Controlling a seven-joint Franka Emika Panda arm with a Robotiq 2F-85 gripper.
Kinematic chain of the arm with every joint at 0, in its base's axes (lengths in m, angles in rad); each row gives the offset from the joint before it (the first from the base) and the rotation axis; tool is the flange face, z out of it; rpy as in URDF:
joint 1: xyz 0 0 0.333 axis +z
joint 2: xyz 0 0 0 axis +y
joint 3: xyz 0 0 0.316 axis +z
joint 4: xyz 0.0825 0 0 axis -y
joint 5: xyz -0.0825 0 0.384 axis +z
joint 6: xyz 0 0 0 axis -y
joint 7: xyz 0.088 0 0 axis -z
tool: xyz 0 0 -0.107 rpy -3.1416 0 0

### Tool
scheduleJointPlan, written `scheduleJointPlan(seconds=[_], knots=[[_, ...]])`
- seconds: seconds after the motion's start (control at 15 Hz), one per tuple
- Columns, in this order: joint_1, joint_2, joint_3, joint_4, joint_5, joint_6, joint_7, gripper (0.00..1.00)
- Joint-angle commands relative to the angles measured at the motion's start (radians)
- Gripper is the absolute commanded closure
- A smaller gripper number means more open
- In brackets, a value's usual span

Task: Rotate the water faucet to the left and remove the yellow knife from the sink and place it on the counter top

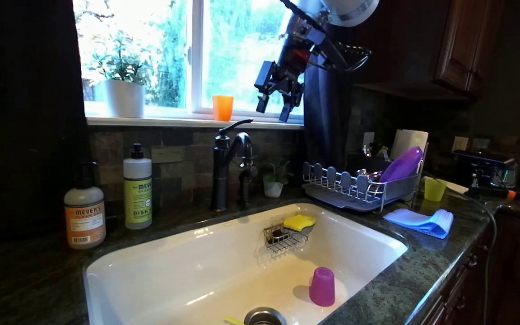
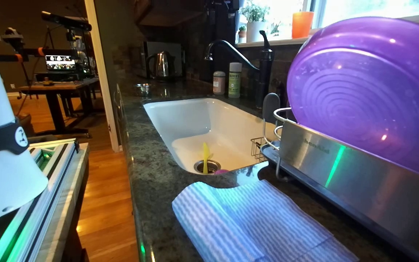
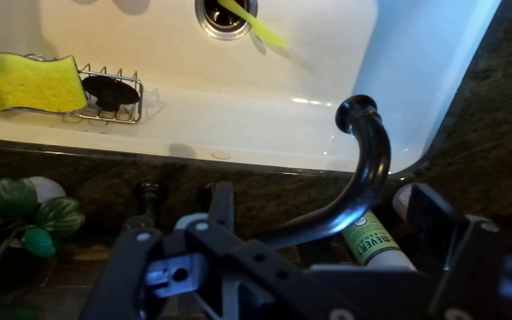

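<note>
The dark water faucet (image 1: 220, 174) stands behind the sink (image 1: 160, 275); it also shows in an exterior view (image 2: 265, 78). In the wrist view its arched spout (image 3: 367, 155) ends over the sink, near the basin's right corner. The yellow knife (image 3: 265, 33) lies in the sink with one end over the drain; it also shows in both exterior views (image 1: 233, 321) (image 2: 205, 156). My gripper (image 1: 272, 110) is open and empty in the air before the window, higher than the faucet. In the wrist view the spout appears between its fingers (image 3: 322, 195). The counter top (image 2: 147, 196) surrounds the sink.
A purple cup (image 1: 322, 286) stands upside down in the sink. A wire caddy (image 3: 118, 113) holds a yellow sponge (image 3: 29, 82). Soap bottles (image 1: 138, 194) (image 1: 85, 216), a small plant (image 1: 273, 185), a dish rack (image 1: 345, 198) and a blue cloth (image 1: 422, 221) are around the sink.
</note>
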Motion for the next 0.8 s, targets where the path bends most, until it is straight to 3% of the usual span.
scheduleJointPlan(seconds=[0.0,0.2,0.33,0.73], knots=[[-0.009,0.0,0.021,0.003,-0.001,-0.003,-0.001,0.0],[-0.001,0.028,0.039,0.033,-0.019,0.0,0.052,0.0],[0.008,0.078,0.065,0.101,-0.15,-0.017,0.223,0.0],[0.065,0.226,0.107,0.292,-0.287,-0.126,0.377,0.0]])
